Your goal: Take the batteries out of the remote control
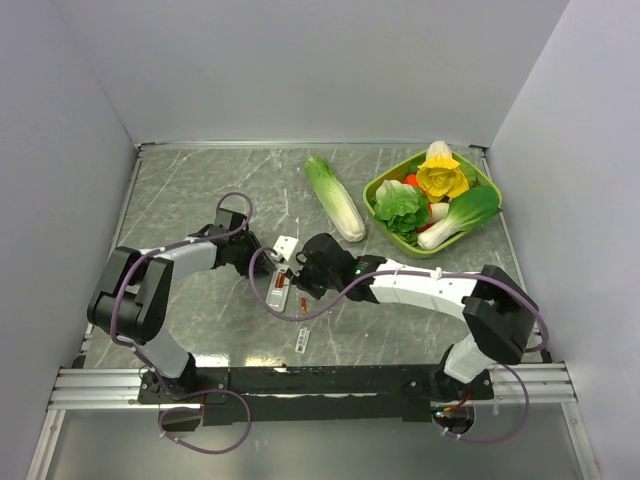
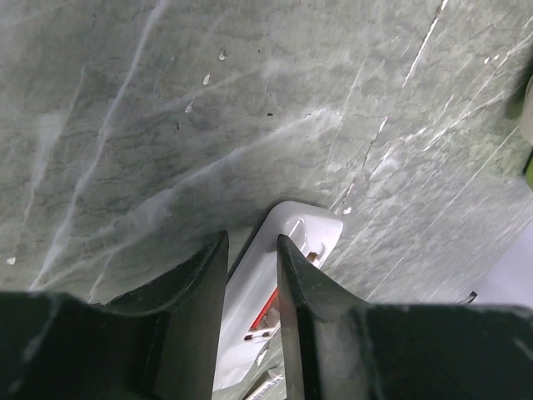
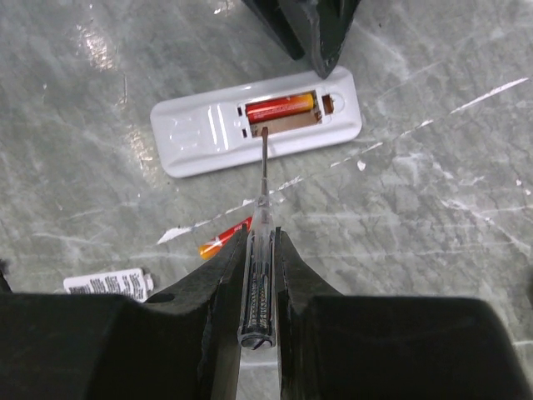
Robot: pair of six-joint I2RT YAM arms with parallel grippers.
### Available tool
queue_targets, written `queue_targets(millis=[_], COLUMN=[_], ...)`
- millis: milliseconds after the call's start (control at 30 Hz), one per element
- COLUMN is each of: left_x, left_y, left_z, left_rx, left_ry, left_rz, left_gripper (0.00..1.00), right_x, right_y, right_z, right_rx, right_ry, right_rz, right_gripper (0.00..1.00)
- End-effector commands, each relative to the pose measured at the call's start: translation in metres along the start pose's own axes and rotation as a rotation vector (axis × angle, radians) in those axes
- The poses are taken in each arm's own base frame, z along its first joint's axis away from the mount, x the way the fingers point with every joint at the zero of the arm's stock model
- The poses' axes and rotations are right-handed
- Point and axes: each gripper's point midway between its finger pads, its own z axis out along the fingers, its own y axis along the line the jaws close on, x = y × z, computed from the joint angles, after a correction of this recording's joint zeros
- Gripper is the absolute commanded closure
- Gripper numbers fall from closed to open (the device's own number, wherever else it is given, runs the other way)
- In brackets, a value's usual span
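White and slim, the remote (image 3: 200, 137) lies flat on the table (image 3: 433, 250) between the two arms, back up and compartment open. We see one battery (image 3: 279, 107), red with a gold end, seated in the far slot; the near slot is bare. We can read no print on it. A loose battery (image 3: 223, 239) lies on the table just beside the right gripper (image 3: 259, 237), partly hidden by a finger.

That gripper is clamped on a clear-handled screwdriver (image 3: 264, 167), whose tip sits at the near edge of the compartment. The left gripper (image 2: 251, 246) stands over the remote's end with a narrow gap between its fingers (image 2: 196, 292); we cannot tell whether they pinch the remote.

Near the arms' side lies the cover (image 3: 108, 283), carrying dark printed lines too small for us to read. Well apart, at the far side, are a cabbage (image 1: 335, 198) and a green bowl (image 1: 369, 197) of vegetables.
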Motion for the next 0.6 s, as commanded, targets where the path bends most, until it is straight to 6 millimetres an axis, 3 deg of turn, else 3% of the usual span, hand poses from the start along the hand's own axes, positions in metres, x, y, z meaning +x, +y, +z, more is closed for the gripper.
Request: queue_targets(millis=[0, 567], left_x=[0.005, 0.029], left_y=[0.003, 0.019], left_z=[0.003, 0.001], left_rx=[0.009, 0.0], left_ry=[0.018, 0.07], left_rz=[0.002, -0.047], left_gripper=[0.66, 0.74], right_x=[-0.021, -0.023], right_y=[-0.01, -0.007], right_z=[0.004, 0.022], right_rx=[0.026, 0.04], right_ry=[-0.012, 0.031], right_rz=[-0.02, -0.025], right_gripper=[1.0, 1.0])
